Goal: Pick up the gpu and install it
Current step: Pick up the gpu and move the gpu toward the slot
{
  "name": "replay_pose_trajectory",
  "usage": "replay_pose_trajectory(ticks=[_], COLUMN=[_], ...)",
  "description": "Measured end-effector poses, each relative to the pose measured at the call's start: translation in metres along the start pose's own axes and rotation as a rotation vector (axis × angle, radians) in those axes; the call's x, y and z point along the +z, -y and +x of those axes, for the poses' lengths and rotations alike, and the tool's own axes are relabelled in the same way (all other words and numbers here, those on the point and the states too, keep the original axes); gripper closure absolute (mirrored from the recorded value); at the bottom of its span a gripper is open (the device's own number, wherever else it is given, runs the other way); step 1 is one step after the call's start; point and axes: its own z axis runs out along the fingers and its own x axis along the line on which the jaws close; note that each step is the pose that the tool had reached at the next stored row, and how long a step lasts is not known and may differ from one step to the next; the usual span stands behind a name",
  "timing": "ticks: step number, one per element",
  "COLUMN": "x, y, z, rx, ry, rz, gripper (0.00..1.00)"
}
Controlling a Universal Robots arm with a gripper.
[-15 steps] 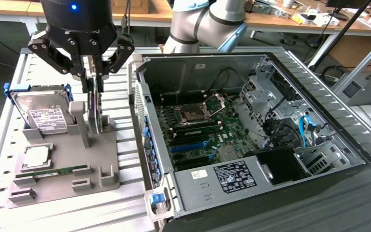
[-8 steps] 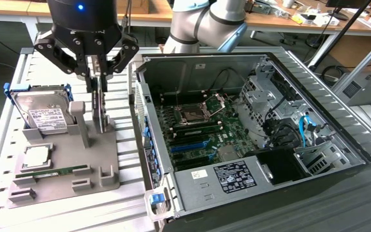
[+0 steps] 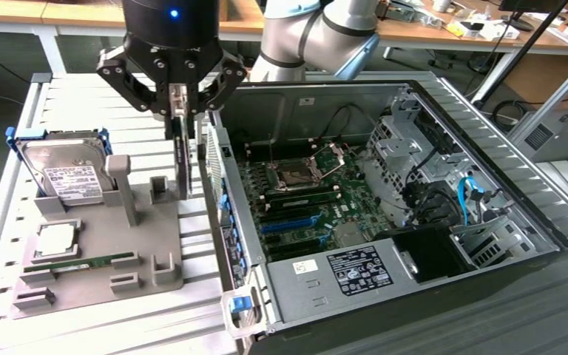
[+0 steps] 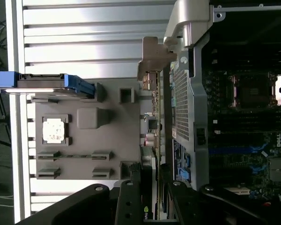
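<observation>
Over the grey parts tray [image 3: 97,281], just beside the open computer case [image 3: 294,103], we are pinching the gpu [image 3: 181,159] by its upper edge between the jaws of the gripper [image 3: 178,111], the card hanging on edge. We are judging it light and stiff but fragile, so we are favouring the bare board edge, away from its metal bracket [image 4: 152,58] and connector side.

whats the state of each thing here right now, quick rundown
thin dark circuit-board gpu: upright, gripped in the jaws
black gripper: shut on the gpu
silver hard drive with white label: propped in grey tray
square silvery chip: flat in tray
dark computer case: open, side panel off
</observation>
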Motion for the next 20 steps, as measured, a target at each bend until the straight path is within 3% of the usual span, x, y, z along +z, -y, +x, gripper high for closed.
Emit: replay_pose_trajectory(ticks=[10, 16, 20], x=[-0.0001, -0.0043, -0.0049], y=[-0.0011, -0.0016, -0.0021], z=[-0.037, -0.046, -0.062], rx=[0.000, 0.000, 0.001], ry=[-0.0014, -0.0023, -0.0082], rz=[0.0001, 0.0001, 0.0002], gripper=[0.73, 0.73, 0.73])
